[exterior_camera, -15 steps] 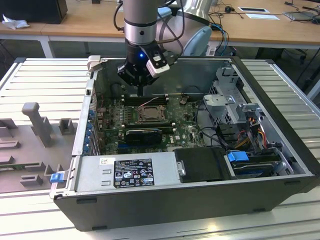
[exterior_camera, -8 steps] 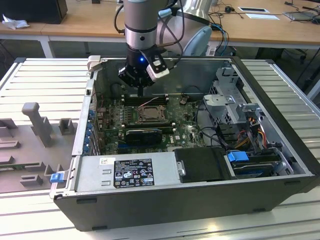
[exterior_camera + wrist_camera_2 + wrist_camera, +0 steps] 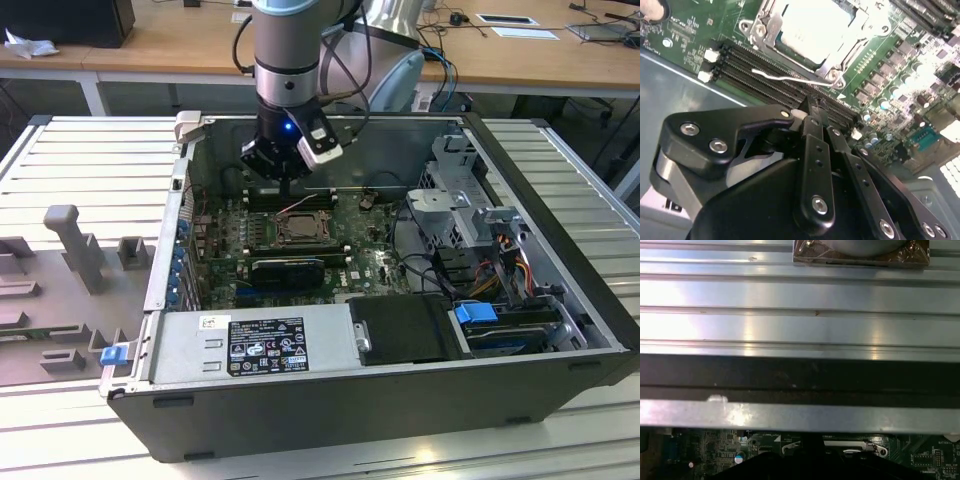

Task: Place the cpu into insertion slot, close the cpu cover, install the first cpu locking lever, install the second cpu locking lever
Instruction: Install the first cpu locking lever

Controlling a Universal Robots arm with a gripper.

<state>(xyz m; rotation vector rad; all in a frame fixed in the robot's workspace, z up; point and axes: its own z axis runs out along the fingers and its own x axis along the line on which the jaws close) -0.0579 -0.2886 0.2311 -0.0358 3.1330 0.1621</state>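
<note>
Table: I see a silver ribbed aluminium table (image 3: 90,160) with long parallel grooves; its slats also show in the first wrist view (image 3: 800,325).
Centre: a black open-sided computer case (image 3: 380,400) lies flat on it.
Exterior view's left: a grey moulded fixture (image 3: 70,270) with raised blocks sits just beside the case.

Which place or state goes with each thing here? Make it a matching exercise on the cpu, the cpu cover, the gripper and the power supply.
Things:
1. cpu
2. cpu cover
3. gripper
4. power supply

Places or states:
A. silver box with a black label, at the near wall of the case in the exterior view
B. hangs above the motherboard, inside the case
C. thin silver frame, down flat around the chip
D. pale metal top facing up, lying level

Pairs: 1-D, 2-C, 3-B, 4-A
</note>
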